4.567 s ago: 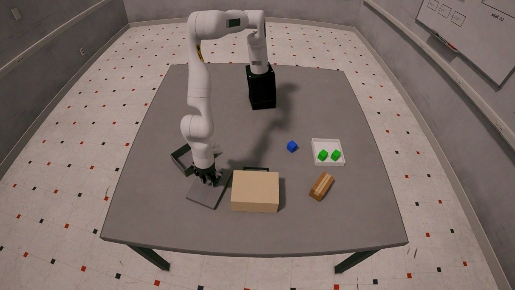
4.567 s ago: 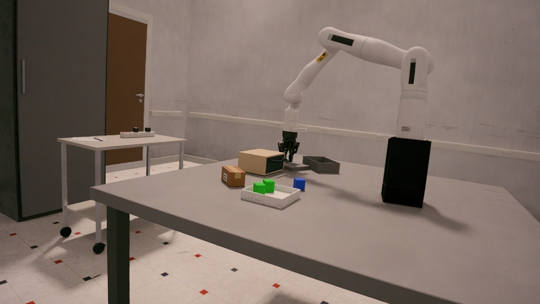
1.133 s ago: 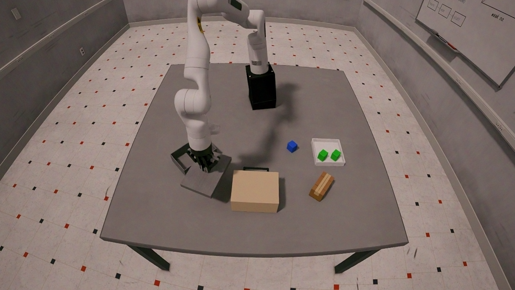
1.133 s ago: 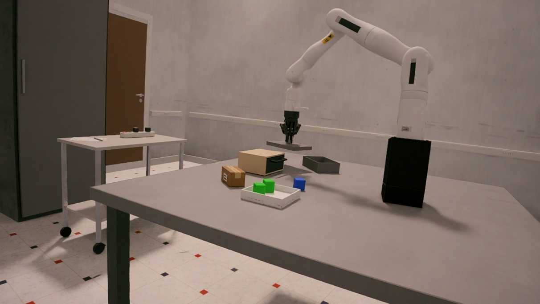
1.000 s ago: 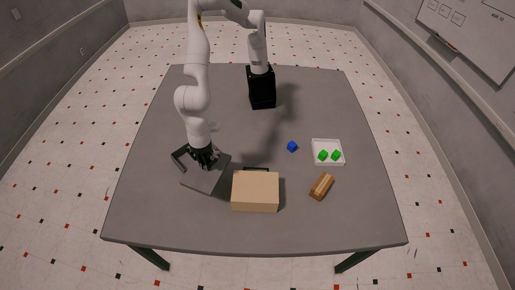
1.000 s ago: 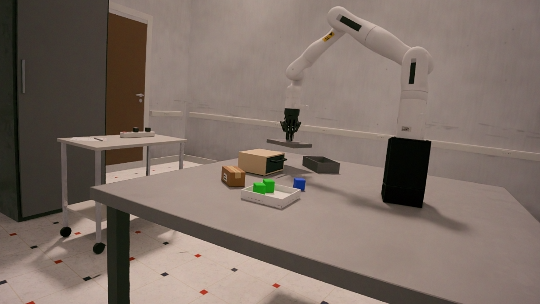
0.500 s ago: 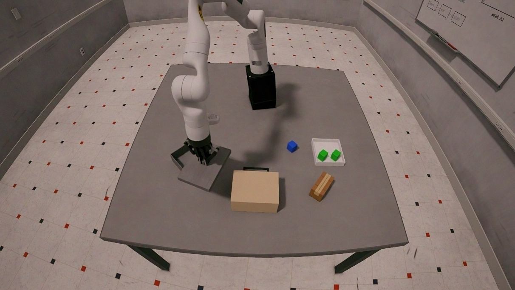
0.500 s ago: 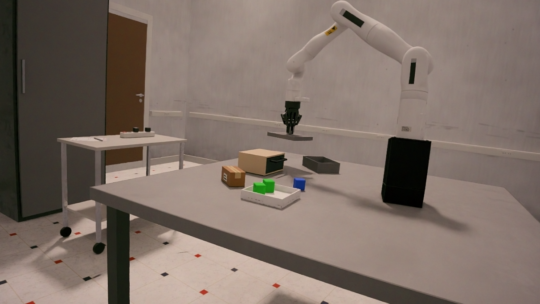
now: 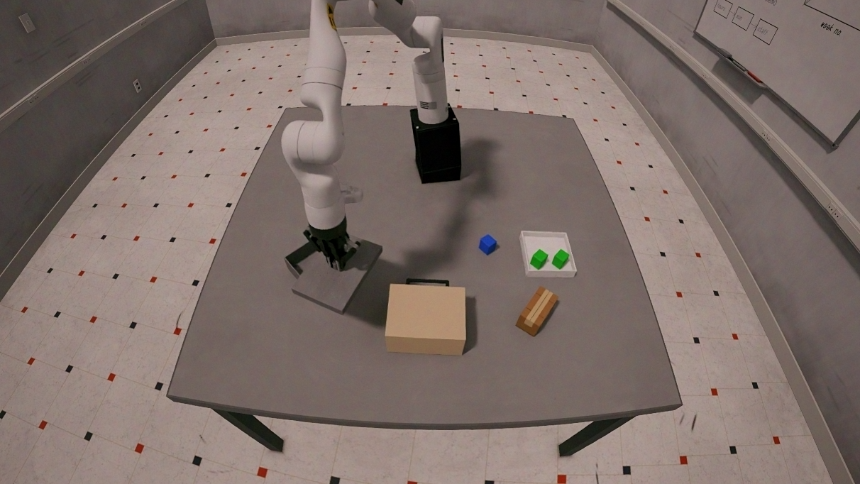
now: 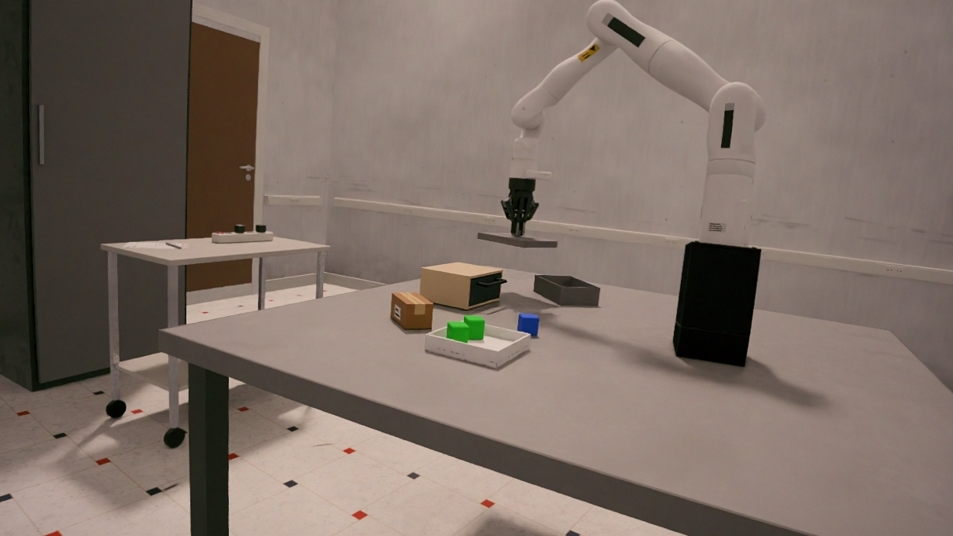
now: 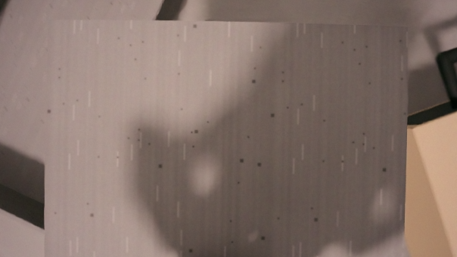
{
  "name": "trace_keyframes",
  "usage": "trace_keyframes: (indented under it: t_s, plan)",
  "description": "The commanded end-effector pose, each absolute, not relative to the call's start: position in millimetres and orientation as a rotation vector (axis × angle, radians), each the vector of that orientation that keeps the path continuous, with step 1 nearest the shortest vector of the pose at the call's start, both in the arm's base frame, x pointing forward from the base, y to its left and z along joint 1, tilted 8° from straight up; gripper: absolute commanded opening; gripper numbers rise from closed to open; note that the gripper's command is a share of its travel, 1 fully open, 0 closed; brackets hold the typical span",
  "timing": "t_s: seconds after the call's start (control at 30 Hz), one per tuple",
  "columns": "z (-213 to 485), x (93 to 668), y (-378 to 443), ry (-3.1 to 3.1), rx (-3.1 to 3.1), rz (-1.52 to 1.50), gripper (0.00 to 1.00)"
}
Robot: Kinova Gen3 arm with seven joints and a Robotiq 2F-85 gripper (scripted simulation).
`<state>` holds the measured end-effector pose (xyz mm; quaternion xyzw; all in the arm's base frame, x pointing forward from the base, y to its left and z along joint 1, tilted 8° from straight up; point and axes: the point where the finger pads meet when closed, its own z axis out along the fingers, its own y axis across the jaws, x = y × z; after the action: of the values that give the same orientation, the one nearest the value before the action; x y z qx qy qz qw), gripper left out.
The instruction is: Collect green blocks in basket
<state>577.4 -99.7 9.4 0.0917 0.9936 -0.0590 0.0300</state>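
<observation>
Gripper [image 9: 338, 265] [image 10: 517, 234]: fingers pressed in on the lid [image 9: 334, 286] [image 10: 542, 243] [image 11: 227, 132] from above, whatever grip point it has hidden beneath them. Lid hangs roughly level, clear of the surface [image 9: 528, 379] [image 10: 639, 399].

Metal box [image 9: 300, 251] [image 10: 578, 295] [image 11: 23, 207]: open, standing on the surface. Top view, 12 at the picture's upper edge: box shows toward 9 o'clock of the gripper, partly masked by the lid. Exterior view: down toward 4 o'clock, lower than the lid. Lid and box apart.

Judgement: step in hand is the return of the lid. Move needed is sideways toward the box, then straight down. Lid's turn should be matched to the box walls before contact; a small error could leave 1 corner perched on the rim. Cannot tell the lid's long axis surely; it looks near square.

Basket [image 9: 570, 273] [image 10: 466, 353] holds 2 green blocks [image 9: 538, 259] [image 9: 560, 259] [image 10: 458, 331] [image 10: 473, 327], neither over the edge. 1 blue block [image 9: 487, 244] [image 10: 528, 324] lies outside, properly. Cabinet [image 9: 426, 313] [image 10: 447, 286] [image 11: 435, 170] drawer looks shut. Box interior not readable; worth a check before covering.
</observation>
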Motion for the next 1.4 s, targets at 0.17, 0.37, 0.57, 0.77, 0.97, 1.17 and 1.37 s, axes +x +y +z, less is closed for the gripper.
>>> trace_keyframes:
  t_s: [0.17, 0.37, 0.57, 0.77, 0.97, 1.17, 1.37]
  plan:
    - [16.0, 500.7, -175.5, 2.965, 0.736, -0.162, 0.1]
    - [17.8, 463.8, -200.6, 2.924, 0.873, -0.16, 0.1]
    - [17.8, 463.8, -200.6, 2.924, 0.873, -0.16, 0.1]
    - [17.8, 463.8, -200.6, 2.924, 0.873, -0.16, 0.1]
    - [17.4, 463.9, -200.7, 2.924, 0.873, -0.16, 0.1]
    - [16.0, 463.9, -200.9, 2.924, 0.873, -0.159, 0.1]
    - [10.9, 464.2, -201.5, 2.924, 0.873, -0.159, 0.1]
